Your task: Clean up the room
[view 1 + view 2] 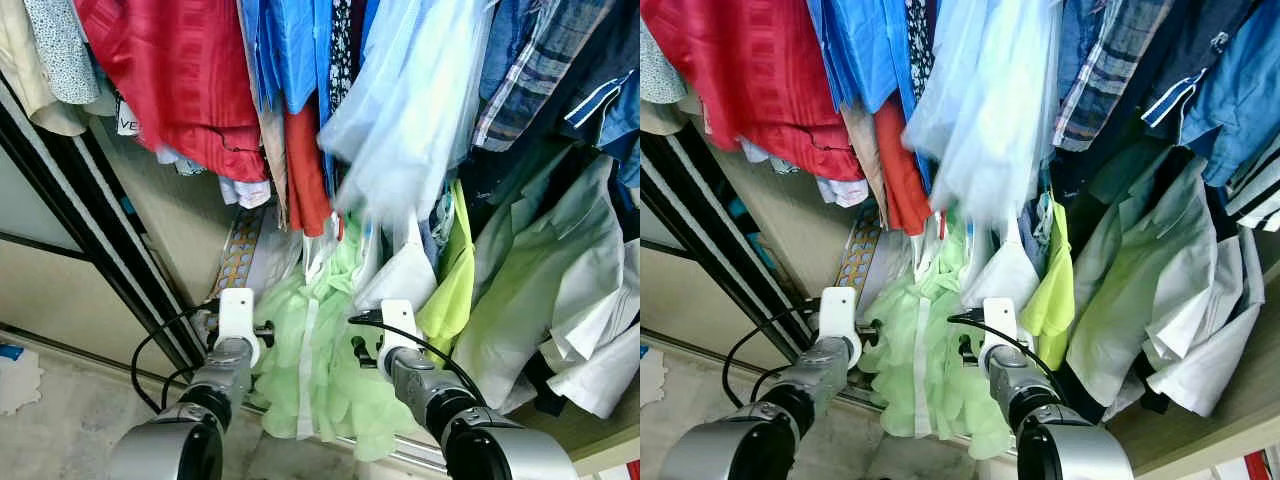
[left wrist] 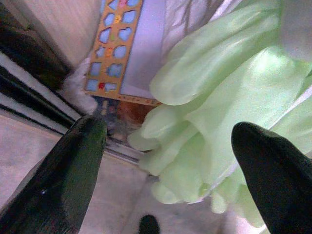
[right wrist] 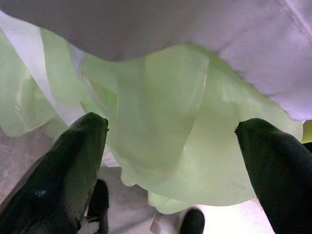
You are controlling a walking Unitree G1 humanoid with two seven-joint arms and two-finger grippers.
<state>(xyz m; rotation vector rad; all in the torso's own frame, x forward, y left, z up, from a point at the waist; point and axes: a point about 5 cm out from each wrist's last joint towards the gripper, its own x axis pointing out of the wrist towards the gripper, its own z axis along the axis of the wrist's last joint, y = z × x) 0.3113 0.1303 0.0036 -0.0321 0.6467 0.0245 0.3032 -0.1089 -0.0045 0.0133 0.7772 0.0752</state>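
1. A wardrobe packed with hanging clothes faces the robot: a red satin garment (image 1: 175,80) at upper left, bright blue shirts (image 1: 290,45) beside it, a pale blue sheer shirt (image 1: 410,110) in the middle (blurred), and plaid shirts (image 1: 530,60) at upper right.
2. Lower down hangs a pale green sheer ruffled garment (image 1: 315,350), its hem reaching the wardrobe's floor rail; a lime yellow top (image 1: 452,280) and a light green shirt (image 1: 530,300) hang to its right.
3. The left gripper (image 2: 165,161) has its black fingers (image 2: 63,175) spread apart, empty, just beside the green ruffles' left edge.
4. The right gripper (image 3: 170,156) is likewise spread wide, holding nothing, the green fabric between and beyond its fingers.
5. A flat board with coloured shape cut-outs (image 2: 114,48) leans inside the wardrobe, left of the ruffles.
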